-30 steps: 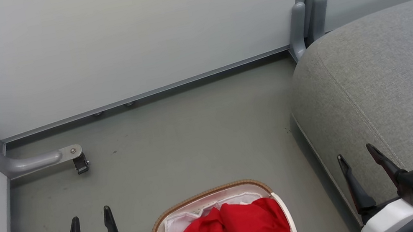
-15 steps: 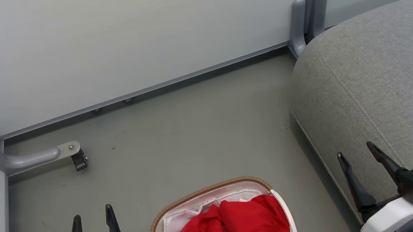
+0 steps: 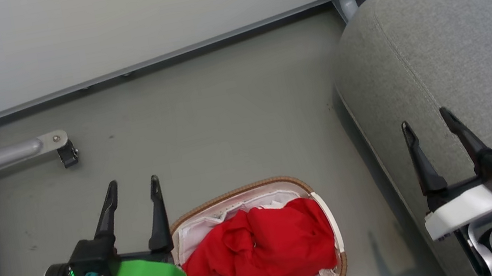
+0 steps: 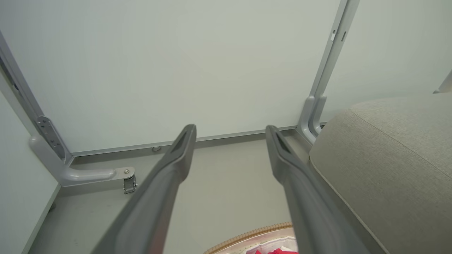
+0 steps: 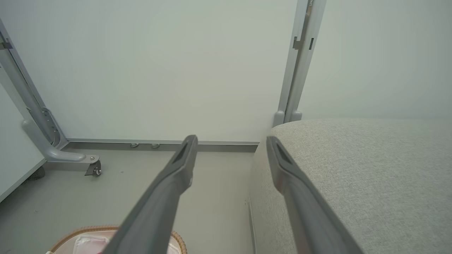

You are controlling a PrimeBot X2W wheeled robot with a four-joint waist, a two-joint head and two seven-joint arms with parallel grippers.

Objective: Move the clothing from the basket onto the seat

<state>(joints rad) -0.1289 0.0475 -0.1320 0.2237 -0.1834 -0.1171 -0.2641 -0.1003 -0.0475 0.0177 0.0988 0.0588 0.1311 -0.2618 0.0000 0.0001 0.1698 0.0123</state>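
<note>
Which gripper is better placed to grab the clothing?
Left, probably: the left gripper is open beside the basket, close to the clothing; the right gripper, also open, hangs over the seat.

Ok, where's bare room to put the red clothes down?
The large light grey fabric seat is bare ahead of the right gripper. The grey floor is free between seat, wall and the oval cream basket, which is crowded with red clothing.

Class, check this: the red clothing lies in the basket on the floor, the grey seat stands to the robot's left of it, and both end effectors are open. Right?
No: the head view shows the seat to the robot's right of the basket, not left. The clothing does lie in the basket on the floor, and the left end effector and right end effector are open.
</note>
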